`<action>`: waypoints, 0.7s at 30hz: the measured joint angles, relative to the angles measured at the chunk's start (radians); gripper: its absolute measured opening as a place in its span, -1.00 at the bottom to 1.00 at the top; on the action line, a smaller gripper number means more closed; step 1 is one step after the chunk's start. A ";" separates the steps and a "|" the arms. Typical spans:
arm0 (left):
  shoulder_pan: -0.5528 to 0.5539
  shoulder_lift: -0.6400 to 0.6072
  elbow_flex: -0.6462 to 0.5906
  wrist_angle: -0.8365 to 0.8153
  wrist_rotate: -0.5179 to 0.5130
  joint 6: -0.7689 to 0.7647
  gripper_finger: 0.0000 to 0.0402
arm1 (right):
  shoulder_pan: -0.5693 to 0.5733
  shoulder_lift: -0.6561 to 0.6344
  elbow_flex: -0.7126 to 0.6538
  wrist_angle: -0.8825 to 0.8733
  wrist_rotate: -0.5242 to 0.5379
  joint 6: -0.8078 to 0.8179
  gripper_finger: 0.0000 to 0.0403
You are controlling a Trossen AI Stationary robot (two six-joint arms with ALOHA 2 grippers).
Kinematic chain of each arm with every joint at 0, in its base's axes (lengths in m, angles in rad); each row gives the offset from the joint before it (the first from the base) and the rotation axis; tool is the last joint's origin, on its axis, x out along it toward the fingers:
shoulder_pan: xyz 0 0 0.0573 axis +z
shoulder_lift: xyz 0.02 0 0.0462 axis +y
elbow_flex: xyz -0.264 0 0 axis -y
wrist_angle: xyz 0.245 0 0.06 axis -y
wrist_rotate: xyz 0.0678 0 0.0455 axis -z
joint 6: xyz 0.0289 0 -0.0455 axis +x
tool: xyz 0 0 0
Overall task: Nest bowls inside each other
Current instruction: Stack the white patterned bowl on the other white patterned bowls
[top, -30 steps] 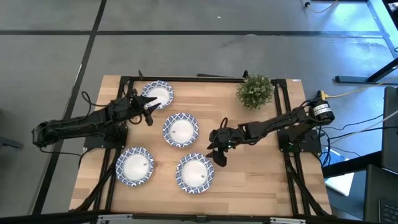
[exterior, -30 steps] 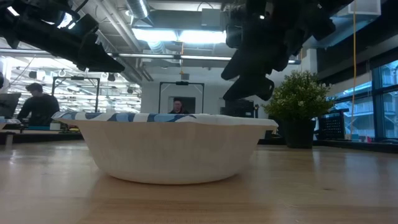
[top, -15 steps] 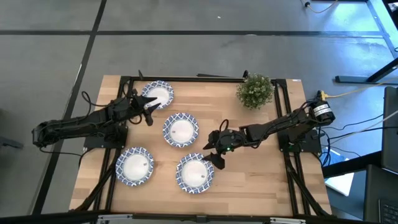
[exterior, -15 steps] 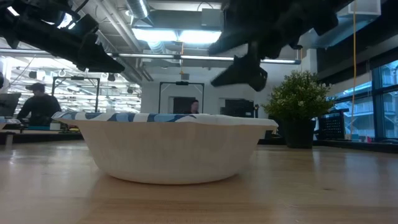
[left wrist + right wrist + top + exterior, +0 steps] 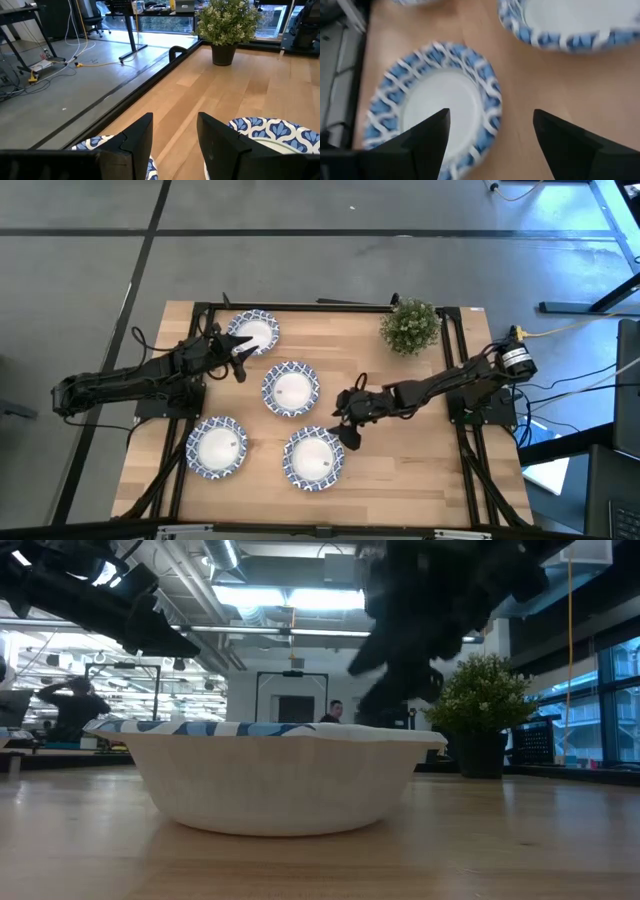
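Four white bowls with blue-patterned rims rest on their bases on the table: far-left bowl (image 5: 253, 332), middle bowl (image 5: 291, 389), near-left bowl (image 5: 218, 447) and near-right bowl (image 5: 313, 459). My left gripper (image 5: 240, 361) is open and hangs between the far-left bowl (image 5: 92, 145) and the middle bowl (image 5: 280, 132). My right gripper (image 5: 346, 427) is open and hovers above the far right rim of the near-right bowl (image 5: 435, 107), its fingers on either side of that rim (image 5: 492, 107). In the low view it (image 5: 400, 650) is well above a bowl (image 5: 275, 775).
A small potted plant (image 5: 409, 326) stands at the table's far right corner, also seen as the plant (image 5: 227, 25) past my left gripper. Bare wood (image 5: 410, 460) lies to the right of the near-right bowl. People show in the room behind the table (image 5: 65, 705).
My right gripper has shifted slightly toward the table's left and turned at the wrist above the near-right bowl's rim, staying open. The bowls and my left arm have kept still.
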 joint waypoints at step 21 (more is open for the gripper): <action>0.000 0.000 0.000 0.000 0.000 -0.001 -0.26 | 0.008 0.127 -0.001 -0.008 -0.090 0.103 0.42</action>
